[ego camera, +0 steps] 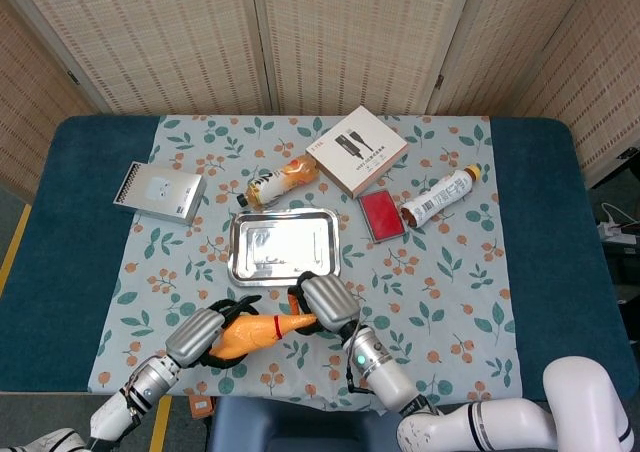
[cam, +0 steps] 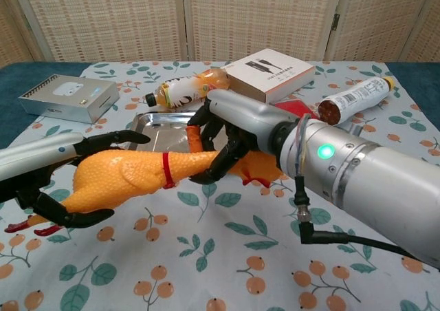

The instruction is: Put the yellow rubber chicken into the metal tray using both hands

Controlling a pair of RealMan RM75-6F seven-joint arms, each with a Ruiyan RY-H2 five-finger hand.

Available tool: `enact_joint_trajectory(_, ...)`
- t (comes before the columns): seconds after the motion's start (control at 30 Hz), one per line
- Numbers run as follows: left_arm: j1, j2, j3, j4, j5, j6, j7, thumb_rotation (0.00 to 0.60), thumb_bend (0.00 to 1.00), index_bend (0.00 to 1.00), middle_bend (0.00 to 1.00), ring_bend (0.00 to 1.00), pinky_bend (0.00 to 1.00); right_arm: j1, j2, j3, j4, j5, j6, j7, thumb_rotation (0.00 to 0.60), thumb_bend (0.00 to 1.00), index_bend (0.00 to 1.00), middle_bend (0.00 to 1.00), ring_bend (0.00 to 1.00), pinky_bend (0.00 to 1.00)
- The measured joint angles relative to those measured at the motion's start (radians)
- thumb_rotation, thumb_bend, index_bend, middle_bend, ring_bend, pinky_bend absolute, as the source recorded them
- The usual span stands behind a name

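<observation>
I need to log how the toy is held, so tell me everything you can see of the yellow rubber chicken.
The yellow rubber chicken looks like glossy orange-yellow rubber with a red band at its neck. It is held in the air crosswise, just short of the metal tray. The left hand cradles its fat body; the right hand grips its neck end.

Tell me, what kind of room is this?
Probably a robot practice room: woven folding screens stand behind one table with a leafy cloth, set with random items like a metal tray.

A yellow rubber chicken (cam: 130, 177) with a red neck band is held above the table, just short of the shiny, empty rectangular metal tray (ego camera: 284, 245).
</observation>
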Motion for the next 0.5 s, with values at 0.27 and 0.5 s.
enact_joint_trajectory(0.27, 0.003, -0.015, -0.01, 0.014, -0.023, 0.013, 0.009, 0.6, 0.31, 0.0, 0.0, 0.0, 0.02, -0.001, -0.002, 0.0, -0.007, -0.002, 0.01, -0.012, 0.6, 0.3, 0.94, 0.76, 0.81, 1.0)
enact_joint_trajectory(0.5, 0.022, -0.049, -0.032, 0.025, -0.068, 0.044, 0.033, 0.6, 0.31, 0.0, 0.0, 0.0, 0.05, -0.007, -0.026, -0.01, 0.033, -0.033, 0.061, -0.044, 0.6, 0.3, 0.94, 0.76, 0.81, 1.0)
